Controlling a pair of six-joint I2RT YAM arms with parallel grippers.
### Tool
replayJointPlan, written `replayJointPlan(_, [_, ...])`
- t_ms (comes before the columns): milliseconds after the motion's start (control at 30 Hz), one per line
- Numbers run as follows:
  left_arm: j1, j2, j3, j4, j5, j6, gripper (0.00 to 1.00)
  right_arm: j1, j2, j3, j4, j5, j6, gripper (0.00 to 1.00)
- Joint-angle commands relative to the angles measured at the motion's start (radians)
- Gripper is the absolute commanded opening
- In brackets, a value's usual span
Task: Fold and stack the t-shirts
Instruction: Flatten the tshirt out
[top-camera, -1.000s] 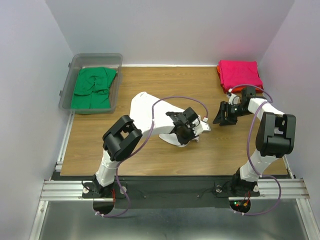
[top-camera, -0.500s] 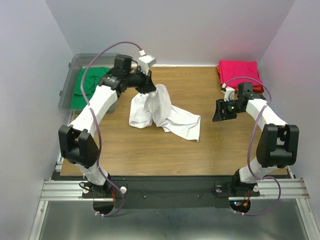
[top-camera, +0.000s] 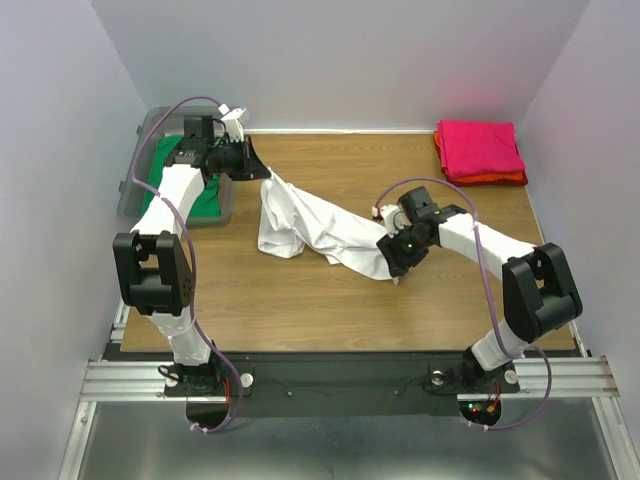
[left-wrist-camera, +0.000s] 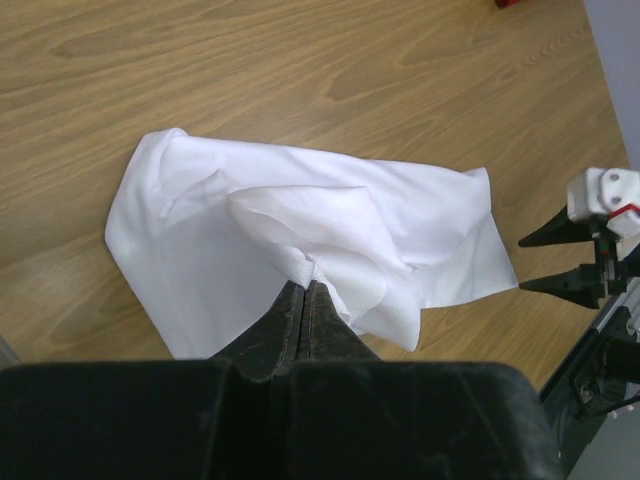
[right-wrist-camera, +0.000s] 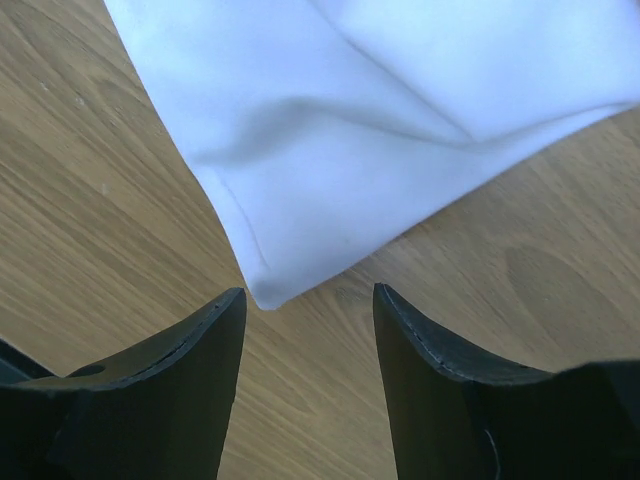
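The white t-shirt (top-camera: 315, 228) lies crumpled across the middle of the table, one corner pulled up toward the back left. My left gripper (top-camera: 262, 174) is shut on that raised fold (left-wrist-camera: 300, 262) and holds it above the wood. My right gripper (top-camera: 393, 268) is open, low over the table, its jaws on either side of the shirt's near right corner (right-wrist-camera: 262, 290) without touching it. The green t-shirt (top-camera: 165, 184) lies in the clear grey bin (top-camera: 133, 178) at the back left. The magenta pink t-shirt (top-camera: 478, 148) lies folded on the red-orange t-shirt (top-camera: 490, 180) at the back right.
The left arm reaches over the bin's right wall. White walls close in the table on three sides. A metal rail runs along the near edge below the arm bases.
My left gripper has pulled the shirt's corner farther left toward the bin. My right gripper has moved from the pink stack down and left to the shirt's near right corner.
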Motion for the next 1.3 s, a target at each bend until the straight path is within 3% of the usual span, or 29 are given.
replayJointPlan(0, [-0.007,-0.03,0.006,0.031,0.029,-0.003,0.0,0.044,0.003,-0.011,0.047,0.089,-0.021,0.6])
replayJointPlan(200, [0.03,-0.014,0.012,0.02,0.029,0.003,0.0,0.09,-0.012,-0.039,0.045,0.092,-0.019,0.67])
replayJointPlan(400, [0.048,-0.002,0.018,0.014,0.043,0.008,0.0,0.108,0.003,-0.063,0.051,0.101,-0.03,0.65])
replayJointPlan(700, [0.051,0.001,0.022,0.003,0.042,0.014,0.0,0.118,0.042,-0.093,0.153,0.208,0.007,0.35])
replayJointPlan(767, [0.053,-0.001,0.029,0.0,0.043,0.017,0.0,0.116,0.025,-0.089,0.171,0.239,0.018,0.04])
replayJointPlan(800, [0.053,-0.001,0.032,-0.003,0.045,0.019,0.0,0.116,0.019,-0.085,0.176,0.247,0.024,0.01])
replayJointPlan(967, [0.077,-0.001,0.108,-0.058,0.034,0.069,0.0,0.089,-0.079,-0.062,0.176,0.309,0.036,0.01])
replayJointPlan(1100, [0.083,0.013,0.248,-0.181,-0.021,0.167,0.0,-0.049,-0.184,0.019,0.162,0.316,0.003,0.01])
replayJointPlan(1267, [0.088,-0.003,0.289,-0.223,0.042,0.146,0.0,-0.141,-0.231,0.139,0.142,0.343,-0.042,0.01])
